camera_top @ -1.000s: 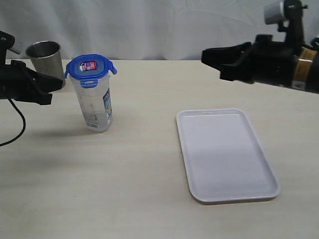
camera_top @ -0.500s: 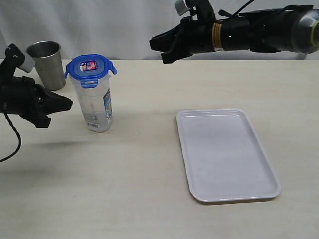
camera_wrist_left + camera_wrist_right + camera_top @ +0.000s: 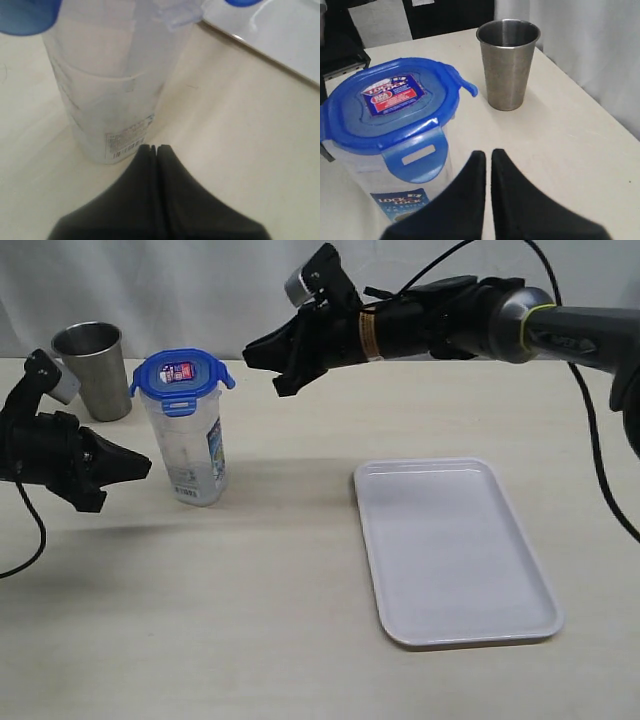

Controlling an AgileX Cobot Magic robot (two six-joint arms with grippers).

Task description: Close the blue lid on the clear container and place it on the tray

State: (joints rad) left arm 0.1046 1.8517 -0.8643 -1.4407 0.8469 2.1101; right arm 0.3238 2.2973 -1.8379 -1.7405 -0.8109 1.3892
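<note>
— Where are your fingers now?
— My left gripper is clenched on nothing, low beside the clear container. It stands on the table, with the blue lid on top and two tabs sticking out. My right gripper hovers near the lid, also closed and empty. The tray is well apart.
— How will it handle?
— Light and smooth, I think, and easy to tip. I would press the tabs, then hold the middle of the body.

The blue lid is bright blue with a red, blue and white sticker, the clear container cloudy translucent with a blue-and-white label, the tray plain white, the cup grey steel, the table pale beige, and the left gripper and right gripper black
</note>
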